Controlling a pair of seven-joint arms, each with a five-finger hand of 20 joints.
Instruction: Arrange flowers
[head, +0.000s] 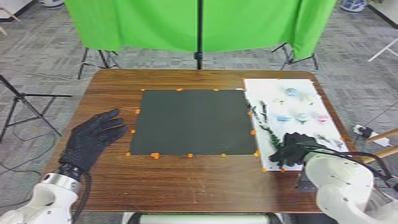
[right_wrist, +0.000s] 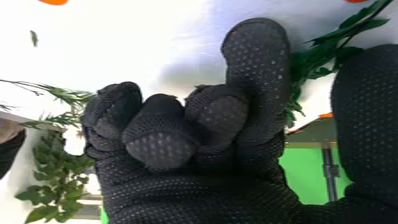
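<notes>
Clock from the mat's centre, head view: brown wooden table (head: 191, 192), green hanging cloth (head: 151, 25) behind it at 12, dark grey oblong mat (head: 193, 122) with orange tape bits around it. White rectangular board (head: 266, 87) at 3, running alongside the mat.

Right hand (head: 298, 150), black glove, at 4, over the near part of the board; hand and white arm (head: 342, 180) block the view of that part. Left hand (head: 93, 137), black glove, between 8 and 9, over the table, fingers loosely straight, nothing in it.

Green leafy stem (head: 274, 142) at 4, on the board's mat side, just beside the right hand. Thin dark stems (head: 260, 111) at 3. Pale blue blossom (head: 291, 92) at 2; pale pink blossom (head: 322, 118) at 3.

Wrist view adds: right hand (right_wrist: 195, 195) part open, finger nearest the thumb straight, the others curled in, thumb apart. Green leafy stem seen in the thumb gap; can't tell if touched. Also there, not made out in head view: broad-leaved green sprig (right_wrist: 53, 175), fine-leaved green sprig (right_wrist: 71, 97), tiny loose green leaf (right_wrist: 34, 38).
</notes>
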